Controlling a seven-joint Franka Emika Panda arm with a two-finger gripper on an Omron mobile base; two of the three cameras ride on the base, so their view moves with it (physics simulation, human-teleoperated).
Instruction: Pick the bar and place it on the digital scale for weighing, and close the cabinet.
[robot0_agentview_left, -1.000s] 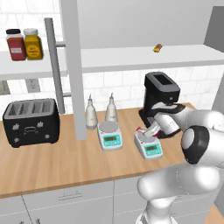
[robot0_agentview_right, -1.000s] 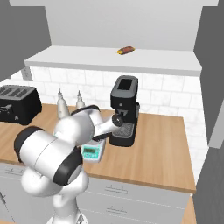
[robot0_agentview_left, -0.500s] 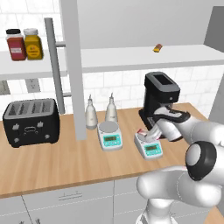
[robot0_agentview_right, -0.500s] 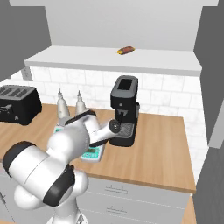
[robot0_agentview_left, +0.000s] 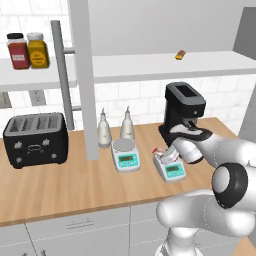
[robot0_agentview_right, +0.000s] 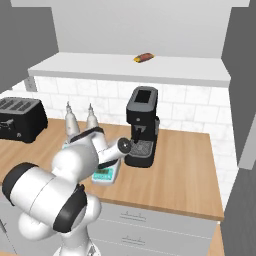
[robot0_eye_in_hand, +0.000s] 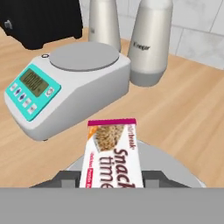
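The bar, white-wrapped with "Snack time" print, stands between my fingertips; my gripper is shut on it. Right under it lies the silver pan of the digital scale; I cannot tell whether the bar touches it. In the left base view my gripper holds the bar just over that scale, beside the coffee machine. The cabinet's grey door stands open, edge-on, with its long silver handle.
A near-identical second scale stands to the left, with two silver shakers behind it. A black coffee machine is close behind my hand. A black toaster sits far left. Spice jars and a small orange-brown wrapped item are on the shelf.
My elbow has swung down and to the right. My gripper has stayed over the right-hand scale with the bar in it, sinking slightly.
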